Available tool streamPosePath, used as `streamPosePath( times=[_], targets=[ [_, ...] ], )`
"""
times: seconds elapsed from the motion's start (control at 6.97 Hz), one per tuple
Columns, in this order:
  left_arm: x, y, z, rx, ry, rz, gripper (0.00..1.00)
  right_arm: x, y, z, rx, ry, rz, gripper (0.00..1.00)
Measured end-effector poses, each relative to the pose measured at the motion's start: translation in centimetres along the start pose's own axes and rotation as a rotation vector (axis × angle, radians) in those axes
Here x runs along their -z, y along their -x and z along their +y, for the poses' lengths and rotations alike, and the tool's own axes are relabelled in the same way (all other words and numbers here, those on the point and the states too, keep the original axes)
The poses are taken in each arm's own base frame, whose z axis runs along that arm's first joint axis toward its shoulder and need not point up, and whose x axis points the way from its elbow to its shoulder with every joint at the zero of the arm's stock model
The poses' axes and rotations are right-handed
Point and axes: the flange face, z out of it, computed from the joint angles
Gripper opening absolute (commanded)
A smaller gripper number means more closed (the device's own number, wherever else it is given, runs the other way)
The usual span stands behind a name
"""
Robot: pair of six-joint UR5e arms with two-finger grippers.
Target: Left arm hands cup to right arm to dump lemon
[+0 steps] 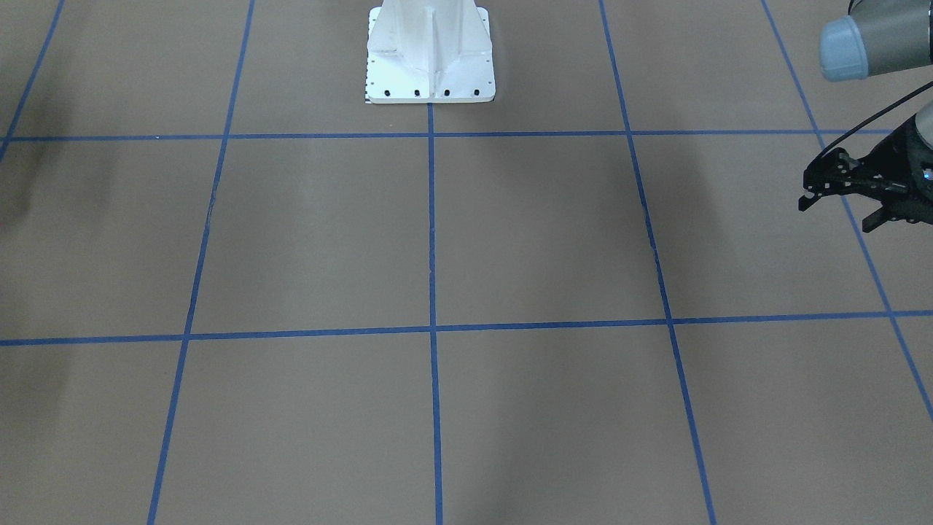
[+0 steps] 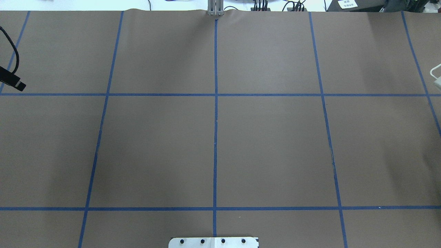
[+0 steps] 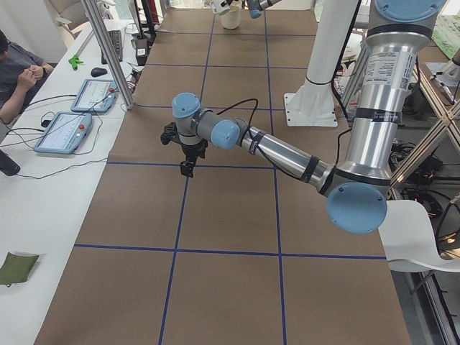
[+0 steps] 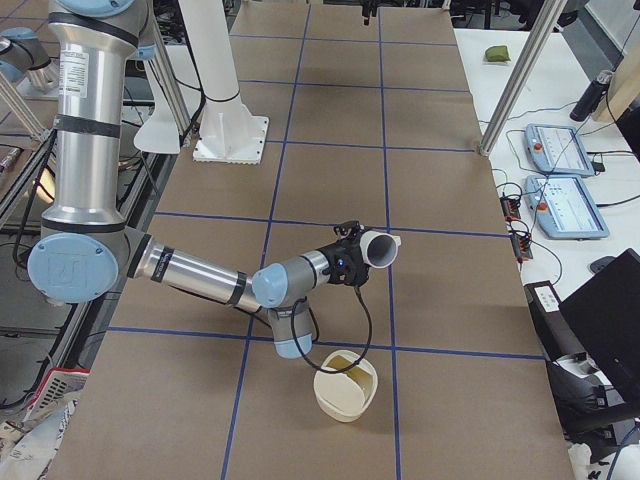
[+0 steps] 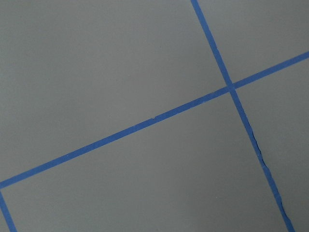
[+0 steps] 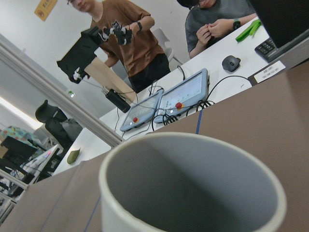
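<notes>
The white cup (image 4: pixel 378 250) is held tilted on its side at the end of my right arm, above and beside a cream bowl (image 4: pixel 345 395). The right wrist view looks into the cup's grey inside (image 6: pixel 193 183), which shows nothing in it. A yellow-green shape (image 4: pixel 345 362) lies in the bowl; it looks like the lemon. My right gripper (image 4: pixel 352 258) is closed on the cup. My left gripper (image 1: pixel 834 215) is open and empty above the table, far from the cup; it also shows in the exterior left view (image 3: pixel 183 147).
The brown table (image 2: pixel 268 144) carries a blue tape grid. The white robot base (image 1: pixel 430 55) stands at its middle edge. Operators sit at a side desk with tablets (image 4: pixel 560 150). Metal frame posts (image 4: pixel 525 70) stand at the table's edge.
</notes>
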Motion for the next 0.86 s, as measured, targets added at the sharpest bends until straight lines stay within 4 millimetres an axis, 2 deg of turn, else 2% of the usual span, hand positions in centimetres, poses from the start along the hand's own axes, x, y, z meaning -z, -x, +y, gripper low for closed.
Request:
streamPosePath(
  times=[0.14, 0.43, 0.72, 0.86],
  targets=[
    [0.0, 0.0, 0.0, 0.003, -0.001, 0.001, 1.00, -2.7, 1.9, -1.2, 0.042, 0.070, 0.023, 0.08],
    [0.0, -0.1, 0.0, 0.004, 0.000, 0.007, 1.00, -10.4, 5.9, -3.4, 0.081, 0.156, 0.040, 0.11],
    [0.0, -0.3, -0.1, 0.006, 0.004, 0.024, 1.00, -18.4, 10.6, -4.0, 0.132, 0.225, 0.036, 0.13],
    [0.1, -0.5, -0.2, 0.017, 0.002, 0.027, 1.00, -21.9, 12.7, -3.6, 0.185, 0.254, 0.038, 0.13]
  ],
)
